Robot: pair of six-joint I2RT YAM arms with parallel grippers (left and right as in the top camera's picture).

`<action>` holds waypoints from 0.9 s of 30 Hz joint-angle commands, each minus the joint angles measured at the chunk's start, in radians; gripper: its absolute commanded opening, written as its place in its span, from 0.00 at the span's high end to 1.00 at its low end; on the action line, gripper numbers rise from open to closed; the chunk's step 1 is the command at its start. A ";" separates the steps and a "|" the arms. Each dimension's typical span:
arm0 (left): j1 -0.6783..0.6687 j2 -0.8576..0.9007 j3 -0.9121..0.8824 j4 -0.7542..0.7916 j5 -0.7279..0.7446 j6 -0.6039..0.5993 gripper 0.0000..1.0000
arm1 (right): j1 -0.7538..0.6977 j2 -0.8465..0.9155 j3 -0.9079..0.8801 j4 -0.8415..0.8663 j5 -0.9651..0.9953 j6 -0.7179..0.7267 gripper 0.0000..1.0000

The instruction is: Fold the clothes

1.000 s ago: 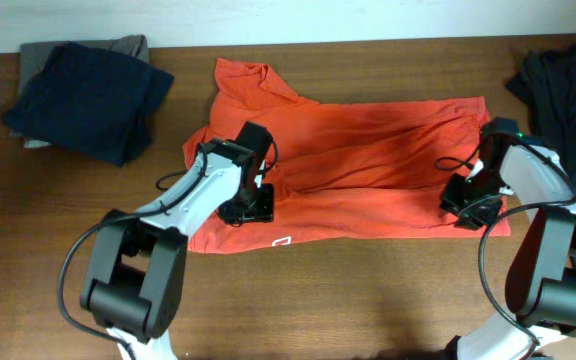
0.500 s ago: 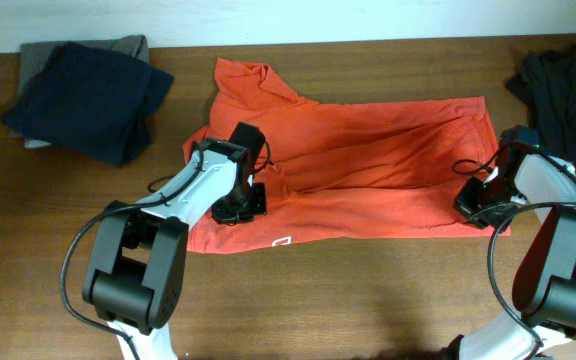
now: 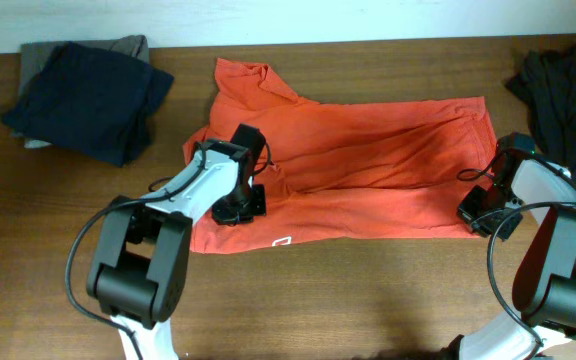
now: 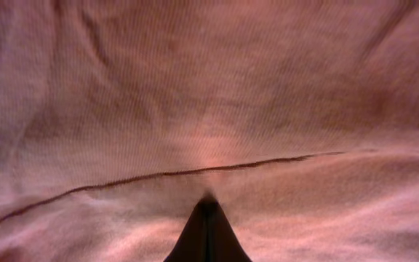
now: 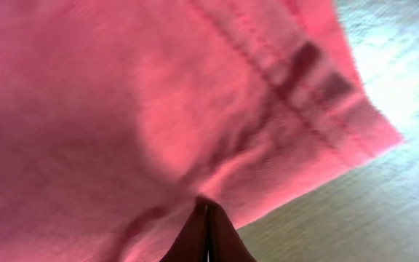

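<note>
Sprawling on wood tbl point(image 3: 368, 290), orange tee point(image 3: 368, 160)

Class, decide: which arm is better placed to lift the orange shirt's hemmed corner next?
Right. The right end effector pinches the T-shirt beside that hemmed corner; the left end effector sits at the opposite end.

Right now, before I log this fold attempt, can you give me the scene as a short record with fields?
garment: red-orange T-shirt, lying wide and wrinkled on the table
left hand: shut, pinching the T-shirt's left part, above the white logo
right hand: shut, pinching the fabric near the right hem corner
other clothes: dark blue pile at far left; dark garment at far right
</note>
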 commanded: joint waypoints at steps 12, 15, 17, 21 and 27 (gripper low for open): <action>0.147 0.074 -0.023 -0.046 -0.101 -0.007 0.99 | -0.005 0.002 -0.008 -0.032 0.141 0.071 0.96; 0.174 0.074 -0.023 -0.077 -0.100 -0.008 0.99 | -0.017 0.002 -0.008 -0.045 0.139 0.071 0.96; 0.183 0.074 -0.023 -0.100 -0.100 -0.008 0.99 | -0.027 0.002 -0.008 -0.057 0.138 0.079 0.96; 0.180 0.074 -0.023 -0.134 -0.089 -0.008 0.99 | -0.046 0.002 -0.008 -0.087 0.138 0.097 0.96; 0.170 0.074 -0.023 -0.203 -0.028 -0.044 0.99 | -0.073 0.002 -0.008 -0.119 0.138 0.124 0.96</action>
